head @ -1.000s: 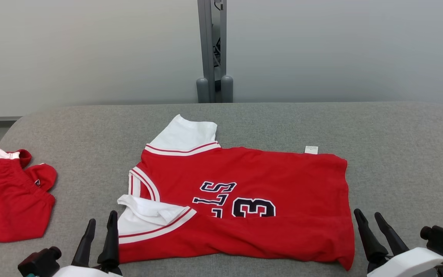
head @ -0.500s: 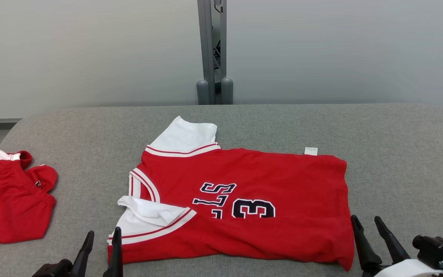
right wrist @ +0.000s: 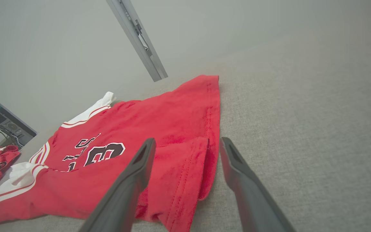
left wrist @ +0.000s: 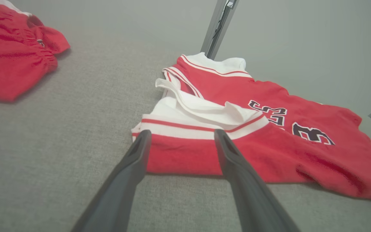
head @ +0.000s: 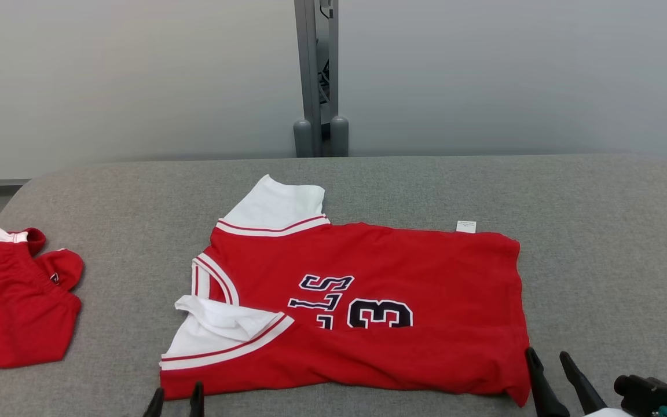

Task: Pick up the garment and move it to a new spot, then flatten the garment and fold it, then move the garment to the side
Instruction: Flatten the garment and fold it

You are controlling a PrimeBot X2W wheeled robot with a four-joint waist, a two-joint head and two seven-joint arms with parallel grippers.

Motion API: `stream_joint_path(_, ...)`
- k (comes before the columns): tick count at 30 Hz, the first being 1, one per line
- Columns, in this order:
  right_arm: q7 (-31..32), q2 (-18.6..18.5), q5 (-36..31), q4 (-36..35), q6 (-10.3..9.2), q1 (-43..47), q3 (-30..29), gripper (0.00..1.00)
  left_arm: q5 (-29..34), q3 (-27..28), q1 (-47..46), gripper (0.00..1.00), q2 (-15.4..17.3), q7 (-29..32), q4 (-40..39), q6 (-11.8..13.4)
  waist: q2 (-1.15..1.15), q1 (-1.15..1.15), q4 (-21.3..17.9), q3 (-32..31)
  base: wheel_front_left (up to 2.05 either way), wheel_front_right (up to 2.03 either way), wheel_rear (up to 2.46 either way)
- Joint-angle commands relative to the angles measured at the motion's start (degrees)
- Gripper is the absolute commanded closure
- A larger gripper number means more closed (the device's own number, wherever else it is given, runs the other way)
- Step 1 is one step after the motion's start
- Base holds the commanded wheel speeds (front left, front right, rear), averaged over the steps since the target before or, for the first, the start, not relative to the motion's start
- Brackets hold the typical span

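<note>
Looking down along my two arms, I see the red jersey (head: 368,289) lying on the grey cloth-covered table (head: 600,231), about mid-table and just ahead of both grippers; its near long edge is folded up over the dark number and letters, cutting part of them off. The collar end points to my left; the far sleeve (head: 278,202), white, lies flat, and the near sleeve (head: 223,321), also white, is crumpled at the near left corner; a small white label (head: 466,226) sticks out at the far edge.

My left gripper (head: 175,399) sits at the bottom edge of the head view, fingers spread apart and holding nothing, tips just short of the jersey's near left corner; from the left wrist they frame the red-and-white sleeve band. My right gripper (head: 548,354) is likewise spread wide and empty, just beside the near right corner; in the right wrist view one finger lies across the doubled hem and the other across bare table; whether either tip touches cloth I cannot tell.

A second red garment (head: 15,301) lies bunched at the table's left edge, well apart from the jersey; a grey post (head: 313,75) stands behind the far edge.
</note>
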Motion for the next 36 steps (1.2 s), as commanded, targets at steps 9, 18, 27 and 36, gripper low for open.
stream_joint_path(9, -0.06, -0.83, 8.88, 8.23, 0.03, -2.25, 6.11, 0.00, -3.88, -4.03, -4.65, 0.00, 0.26, -0.07, 16.87, 0.23, 0.00, 0.00, -0.05, 0.58, 0.00, 0.00, 0.00)
stream_joint_path(18, -0.05, -2.21, 14.67, 10.19, 0.03, -4.02, 9.69, 0.00, -11.07, -6.35, -8.04, 0.00, 0.15, 0.06, 19.43, -1.24, 0.00, 0.00, -0.20, 1.34, 0.00, 0.00, 0.00)
stream_joint_path(27, -0.06, -2.70, 18.42, 10.82, 0.03, -5.28, 12.54, 0.00, -18.10, -6.97, -10.00, 0.00, 0.22, -0.09, 18.30, -1.63, 0.00, 0.00, -0.31, 1.94, 0.00, 0.00, 0.00)
stream_joint_path(36, -0.04, -3.32, 22.96, 11.34, 0.03, -7.46, 16.31, 0.00, -22.59, -9.56, -12.64, 0.00, 0.25, -0.09, 18.17, -1.65, 0.00, 0.00, -0.44, 3.46, 0.00, 0.00, 0.00)
